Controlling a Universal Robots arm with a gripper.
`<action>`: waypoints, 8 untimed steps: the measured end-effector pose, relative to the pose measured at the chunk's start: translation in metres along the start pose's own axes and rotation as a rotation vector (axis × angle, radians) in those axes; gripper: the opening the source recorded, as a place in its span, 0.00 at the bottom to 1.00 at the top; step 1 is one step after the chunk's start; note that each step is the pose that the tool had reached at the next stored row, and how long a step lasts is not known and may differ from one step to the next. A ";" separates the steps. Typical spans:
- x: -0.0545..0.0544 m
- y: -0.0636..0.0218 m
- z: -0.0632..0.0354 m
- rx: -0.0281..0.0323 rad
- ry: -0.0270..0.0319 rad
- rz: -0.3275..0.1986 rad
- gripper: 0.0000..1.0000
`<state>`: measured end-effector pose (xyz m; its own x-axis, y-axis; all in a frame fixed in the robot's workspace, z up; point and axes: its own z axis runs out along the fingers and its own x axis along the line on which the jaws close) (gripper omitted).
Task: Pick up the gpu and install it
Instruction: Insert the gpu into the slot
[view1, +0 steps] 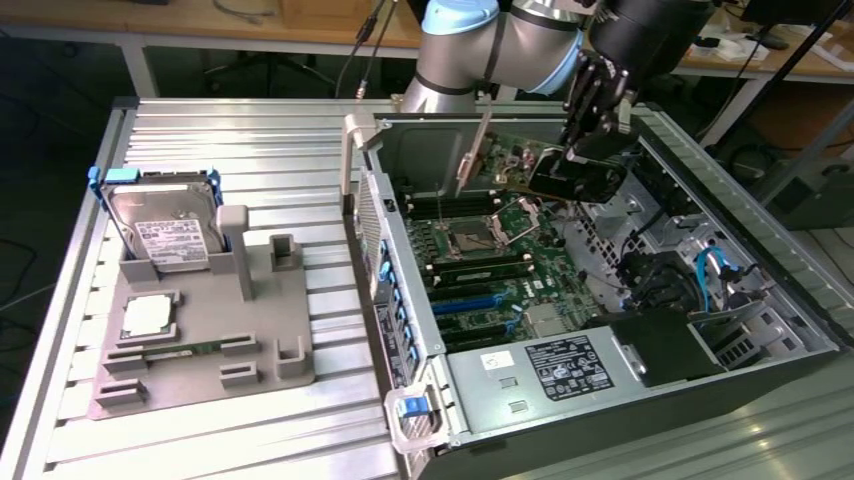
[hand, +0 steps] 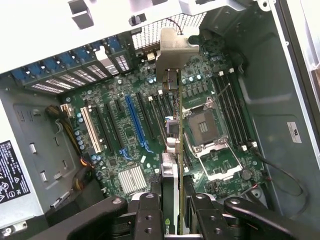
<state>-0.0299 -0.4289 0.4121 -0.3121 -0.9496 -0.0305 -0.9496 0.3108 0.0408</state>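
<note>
Now gpu clamped edge-on in gripper, above motherboard.

Fingers apparently hide the gpu's near end.

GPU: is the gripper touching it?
Touching. The wrist view shows the gripper clamped against both faces of the gpu, which stands edge-on between its fingers.

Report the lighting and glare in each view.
Exterior view: the ribbed table shines pale under strong light, while inside the case it is dimmer. Wrist view: everything outside the case washes out white, the motherboard is evenly lit, and the gripper, shut on the gpu, reads as dark.
</note>
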 end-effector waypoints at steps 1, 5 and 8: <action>0.000 0.0000 0.0000 -0.0002 0.0003 -0.007 0.27; 0.000 0.0000 0.0000 -0.0010 0.0014 -0.034 0.27; 0.000 0.0001 0.0000 -0.0017 0.0023 -0.055 0.27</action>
<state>-0.0299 -0.4287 0.4121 -0.2596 -0.9652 -0.0304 -0.9652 0.2583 0.0409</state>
